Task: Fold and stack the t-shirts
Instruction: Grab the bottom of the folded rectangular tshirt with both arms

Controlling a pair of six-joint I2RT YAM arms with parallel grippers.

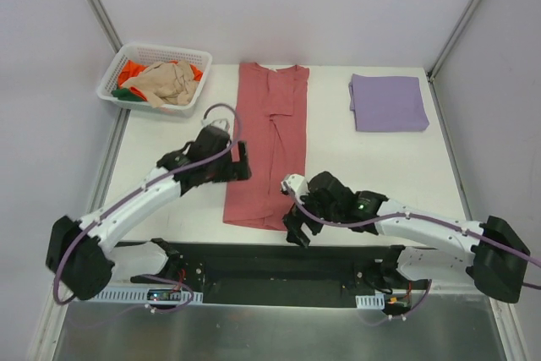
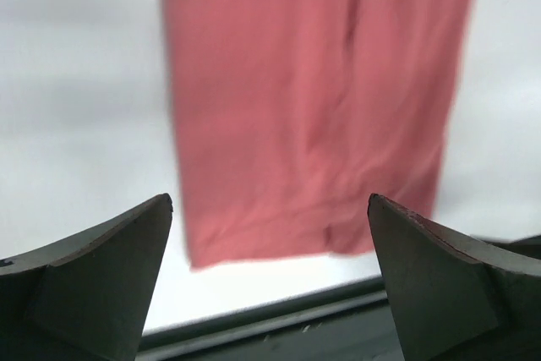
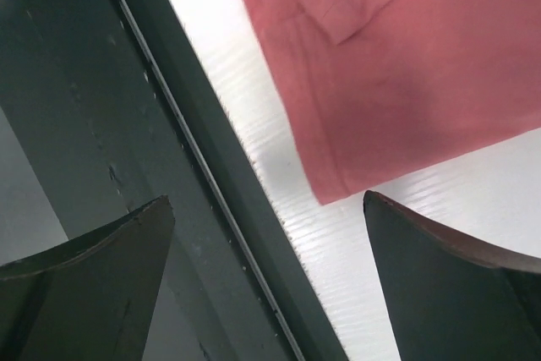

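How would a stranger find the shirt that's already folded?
Look at the white table, far right corner. There lies a purple shirt, folded into a neat square. The red shirt to its left is a long strip, and the other shirts sit crumpled in the basket.

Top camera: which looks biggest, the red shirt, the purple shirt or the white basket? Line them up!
1. red shirt, long and clearly the biggest
2. white basket
3. purple shirt, folded up, a bit smaller than the basket
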